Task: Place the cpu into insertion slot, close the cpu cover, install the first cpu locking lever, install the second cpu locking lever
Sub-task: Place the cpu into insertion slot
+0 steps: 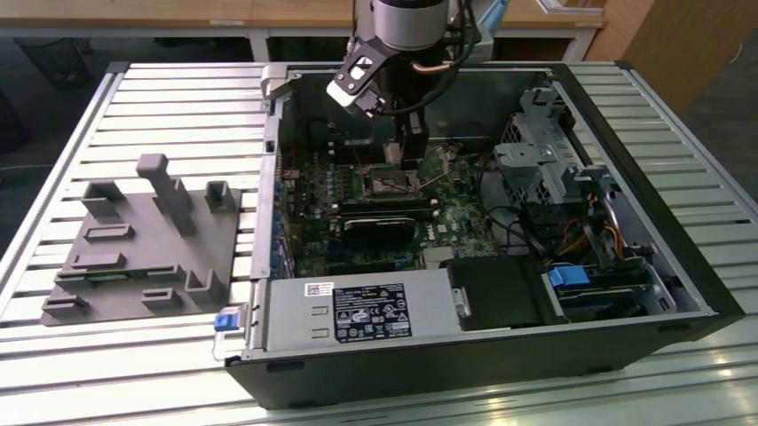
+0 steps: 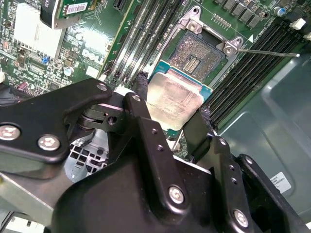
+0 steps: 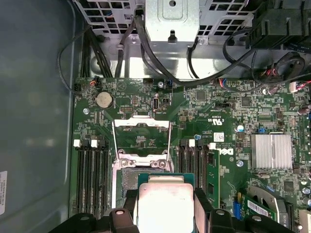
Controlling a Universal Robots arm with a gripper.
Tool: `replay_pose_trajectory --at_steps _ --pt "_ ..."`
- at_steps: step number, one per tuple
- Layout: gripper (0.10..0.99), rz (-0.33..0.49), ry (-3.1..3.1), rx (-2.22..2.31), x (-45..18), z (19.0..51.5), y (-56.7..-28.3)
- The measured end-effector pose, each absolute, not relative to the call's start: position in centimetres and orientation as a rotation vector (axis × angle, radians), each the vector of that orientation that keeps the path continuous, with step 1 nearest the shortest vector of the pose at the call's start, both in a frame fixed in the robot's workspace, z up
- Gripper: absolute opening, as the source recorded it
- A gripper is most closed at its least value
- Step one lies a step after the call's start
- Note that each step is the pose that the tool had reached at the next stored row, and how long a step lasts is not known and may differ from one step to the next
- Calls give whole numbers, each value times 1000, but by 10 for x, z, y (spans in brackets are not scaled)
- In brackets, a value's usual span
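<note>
The gripper [image 2: 171, 104] is clenched on the cpu [image 2: 176, 92]. Its 2 black fingers [image 2: 141, 92] press opposite edges of the chip, whose silvery top faces the second wrist view. The insertion slot [image 2: 199, 53] lies just past the fingertips in the green board, its pin grid bare and the cpu not yet seated. A thin lever rod [image 2: 265, 51] juts from 1 corner of the slot. In the first wrist view the cpu cover [image 3: 141, 124] stands swung open on the slot's far side from the gripper. In the exterior view the gripper [image 1: 411, 151] reaches down into the open computer case [image 1: 663, 266].
</note>
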State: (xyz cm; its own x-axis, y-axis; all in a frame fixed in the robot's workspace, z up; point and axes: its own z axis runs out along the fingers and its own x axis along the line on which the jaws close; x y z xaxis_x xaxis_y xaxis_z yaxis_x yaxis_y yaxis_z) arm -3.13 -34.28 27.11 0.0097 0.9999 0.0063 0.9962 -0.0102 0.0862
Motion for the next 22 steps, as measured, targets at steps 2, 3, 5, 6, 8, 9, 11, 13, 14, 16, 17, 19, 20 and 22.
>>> replay_pose_trajectory --at_steps 2,3,5,6,8,9,11,13,14,16,17,19,20,22 --pt "541 100 2169 2191 -31 268 -343" --pt "541 100 2169 2191 -31 266 -343" --pt "541 101 2169 2191 -31 263 -342" --pt "541 100 2169 2191 -31 262 -342" --pt "541 100 2169 2191 -31 260 -342" --pt "541 100 2169 2191 -31 260 -342" --pt "541 100 2169 2191 -31 259 -342" --pt "541 100 2169 2191 -31 258 -342" --pt "541 100 2169 2191 -31 257 -342" --pt "541 101 2169 2191 -31 256 -342" --pt "541 100 2169 2191 -31 256 -342" --pt "541 100 2169 2191 -31 255 -342" --pt "541 100 2169 2191 -31 255 -342" --pt "541 100 2169 2191 -31 254 -342"
